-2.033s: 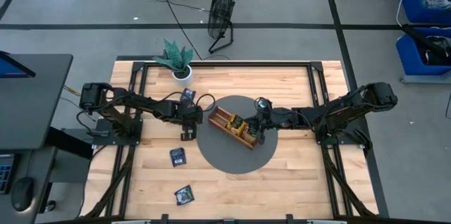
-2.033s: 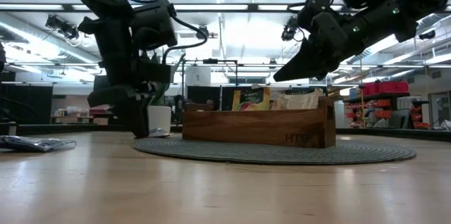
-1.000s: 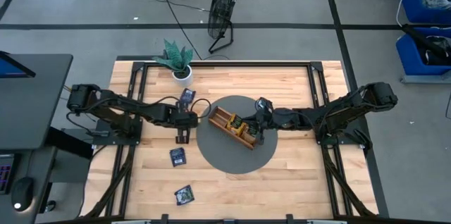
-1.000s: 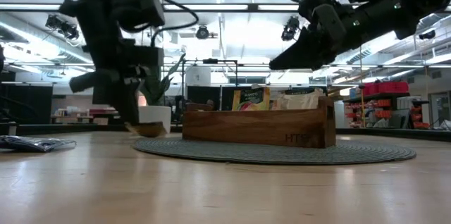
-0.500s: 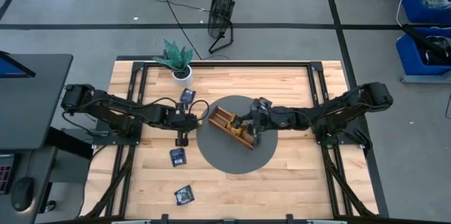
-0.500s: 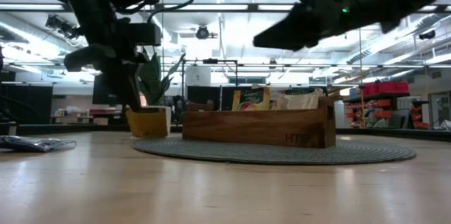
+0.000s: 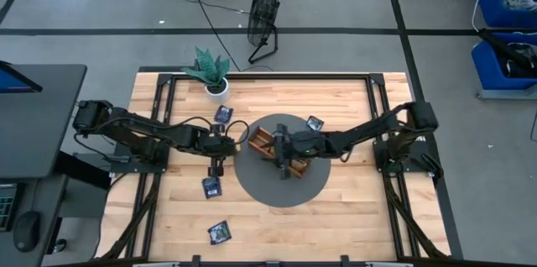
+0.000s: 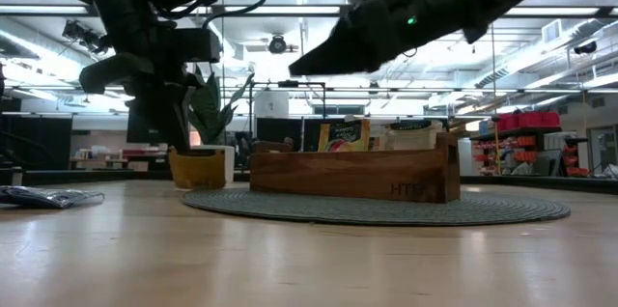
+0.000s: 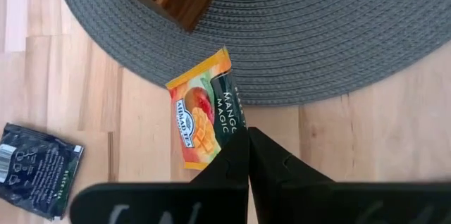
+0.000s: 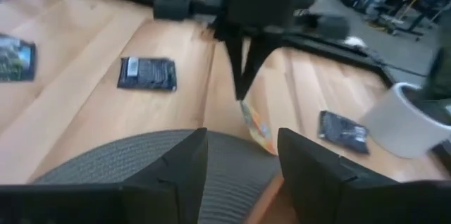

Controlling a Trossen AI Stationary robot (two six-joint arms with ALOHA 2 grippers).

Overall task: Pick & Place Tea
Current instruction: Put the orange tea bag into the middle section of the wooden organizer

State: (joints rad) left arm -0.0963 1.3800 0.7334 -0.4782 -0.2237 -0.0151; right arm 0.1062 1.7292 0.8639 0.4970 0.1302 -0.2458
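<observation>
Pinching an orange tea sachet (image 9: pixel 204 115), the left gripper (image 9: pixel 246 143) points down; the right gripper (image 10: pixel 239 157) hovers spread above the tray (image 7: pixel 267 145).

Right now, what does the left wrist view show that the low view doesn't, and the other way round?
Left wrist only: the left gripper shut on the corner of an orange mango tea sachet, which overlaps the edge of the grey mat, and one dark sachet flat on the wood.

Low only: sachets standing upright in the wooden tray, the right gripper above the tray, and the room behind.

Both: the mat, the tray, and the left gripper holding the orange sachet.
</observation>
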